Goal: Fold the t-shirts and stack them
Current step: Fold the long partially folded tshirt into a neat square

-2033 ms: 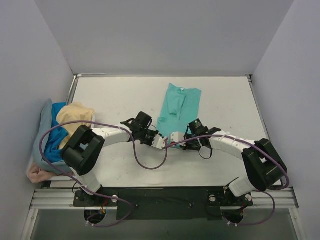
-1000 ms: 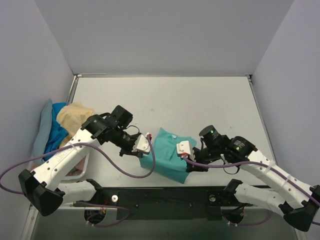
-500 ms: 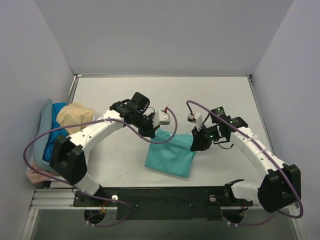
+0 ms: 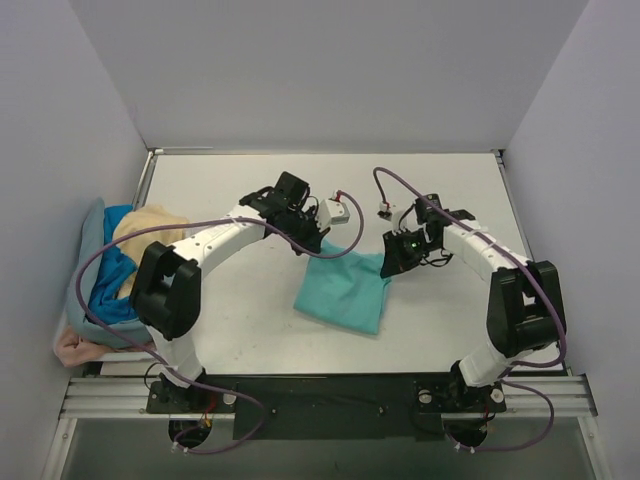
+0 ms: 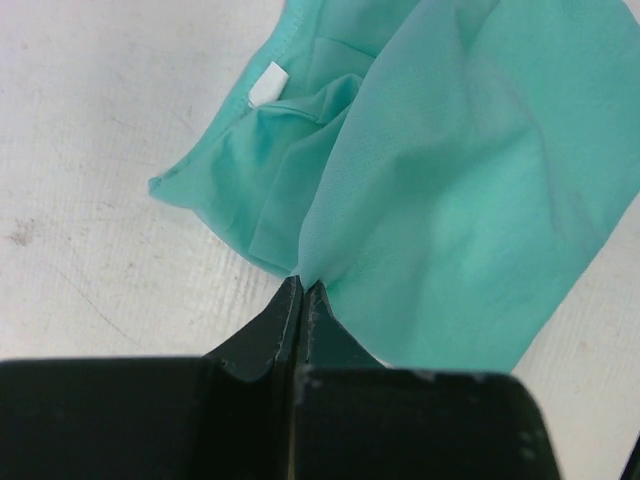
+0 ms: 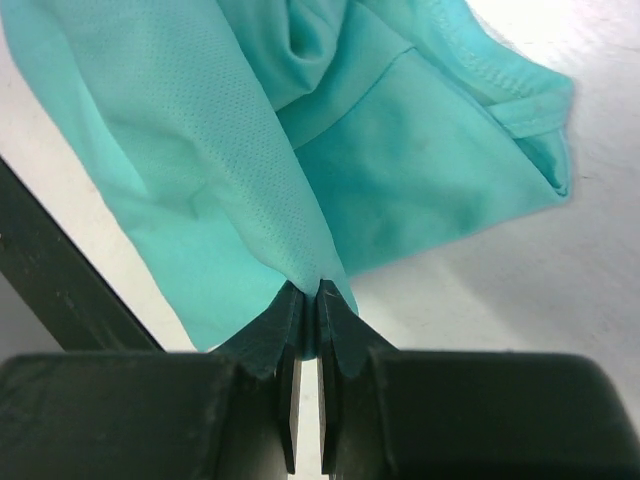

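The teal-green t-shirt (image 4: 343, 290) lies folded over in the middle of the table. My left gripper (image 4: 311, 249) is shut on its far left corner; the left wrist view shows the cloth (image 5: 470, 180) pinched at my left gripper (image 5: 302, 284), with the white neck label (image 5: 267, 83) beyond. My right gripper (image 4: 388, 270) is shut on the far right corner; the right wrist view shows the cloth (image 6: 420, 150) pinched at my right gripper (image 6: 309, 290). The other t-shirts, bright blue (image 4: 110, 275), tan-yellow (image 4: 150, 232), pink (image 4: 80, 348) and grey-blue (image 4: 88, 240), are heaped at the left edge.
The heap of shirts sits at the table's left edge against the left wall. Grey walls enclose the white table (image 4: 250, 190) at the back and both sides. The black base rail (image 4: 330, 405) runs along the near edge.
Both grippers have carried the teal-green shirt's near edge up and away from me, folding it over. The shirt went from stretched long to a short folded piece.
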`<action>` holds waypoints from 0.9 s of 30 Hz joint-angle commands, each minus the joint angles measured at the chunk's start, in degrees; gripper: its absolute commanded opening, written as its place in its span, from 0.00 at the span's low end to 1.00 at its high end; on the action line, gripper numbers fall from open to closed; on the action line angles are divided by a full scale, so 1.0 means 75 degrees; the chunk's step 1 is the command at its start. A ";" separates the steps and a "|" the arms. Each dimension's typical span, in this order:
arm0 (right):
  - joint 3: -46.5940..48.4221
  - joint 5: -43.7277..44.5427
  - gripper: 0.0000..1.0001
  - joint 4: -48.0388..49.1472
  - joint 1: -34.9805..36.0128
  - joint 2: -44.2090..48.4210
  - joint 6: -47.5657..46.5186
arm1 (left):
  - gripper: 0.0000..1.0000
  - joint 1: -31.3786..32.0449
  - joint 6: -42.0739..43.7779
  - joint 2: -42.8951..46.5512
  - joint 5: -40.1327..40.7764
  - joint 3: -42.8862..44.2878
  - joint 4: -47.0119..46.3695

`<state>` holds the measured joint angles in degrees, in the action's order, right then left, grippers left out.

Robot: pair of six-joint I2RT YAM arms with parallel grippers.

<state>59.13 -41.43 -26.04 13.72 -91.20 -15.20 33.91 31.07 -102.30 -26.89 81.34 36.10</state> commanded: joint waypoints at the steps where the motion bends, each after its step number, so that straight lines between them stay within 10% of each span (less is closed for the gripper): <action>1: 0.0248 0.0309 0.01 0.0413 -0.0176 -0.0191 0.0562 | 0.00 -0.0068 -0.0380 -0.0585 0.0140 0.0685 -0.0910; 7: 0.0471 0.0952 0.22 0.0881 -0.0352 -0.0801 0.0796 | 0.01 -0.0173 -0.0463 -0.1547 0.0352 0.1330 -0.1132; 10: 0.0681 0.1351 0.26 0.1245 -0.0492 -0.1221 0.0925 | 0.33 -0.0232 -0.0627 -0.1804 0.0410 0.1447 -0.1553; 16: 0.1244 0.2863 0.27 0.1363 -0.0773 -0.1282 0.1264 | 0.50 -0.0302 -0.0896 -0.2285 0.0702 0.2418 -0.1813; 25: 0.0191 0.2666 0.24 0.1222 0.0080 0.0698 0.2611 | 0.49 -0.0221 -0.1084 -0.1198 0.0061 0.2377 0.0225; 27: -0.0079 0.2466 0.18 0.1257 0.0548 0.0827 0.3569 | 0.32 -0.0022 -0.1119 -0.0986 -0.0244 0.1989 0.0658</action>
<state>61.84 -20.21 -15.57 12.32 -89.03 -0.01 31.57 23.81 -116.57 -22.22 100.33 32.10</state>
